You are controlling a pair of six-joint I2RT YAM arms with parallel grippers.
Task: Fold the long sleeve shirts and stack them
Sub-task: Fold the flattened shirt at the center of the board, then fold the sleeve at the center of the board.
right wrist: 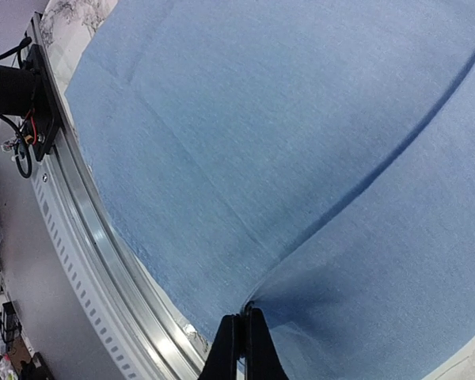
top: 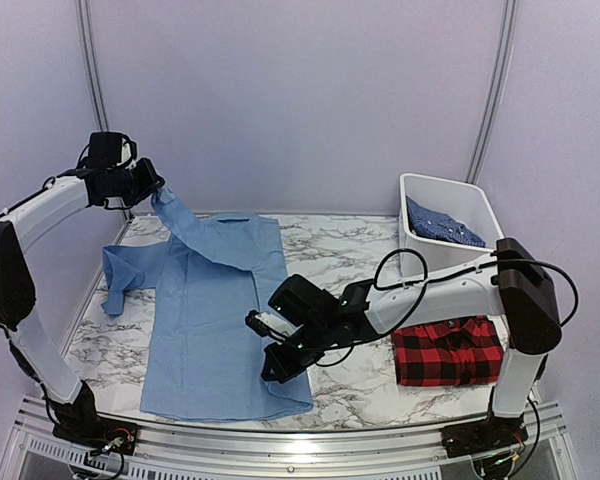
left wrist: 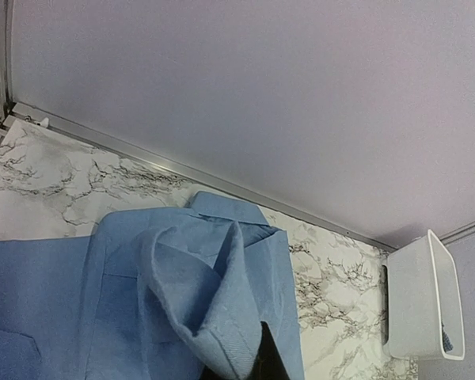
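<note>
Right pincer [right wrist: 241, 324] is down low, jaws pressed together on a pinch of cloth at the near right edge of the light blue shirt [top: 205, 320], which lies spread on the marble table [top: 350, 245]. Left pincer [top: 150, 188] is up above the shirt's far left corner, clamped on one sleeve [top: 195, 232] and holding it clear of the cloth. Well off to the shirt's right lies the red-and-black plaid shirt [top: 448, 350], folded, and past the shirt's far right corner the white bin [top: 450, 182] holds the darker blue shirt [top: 440, 225].
</note>
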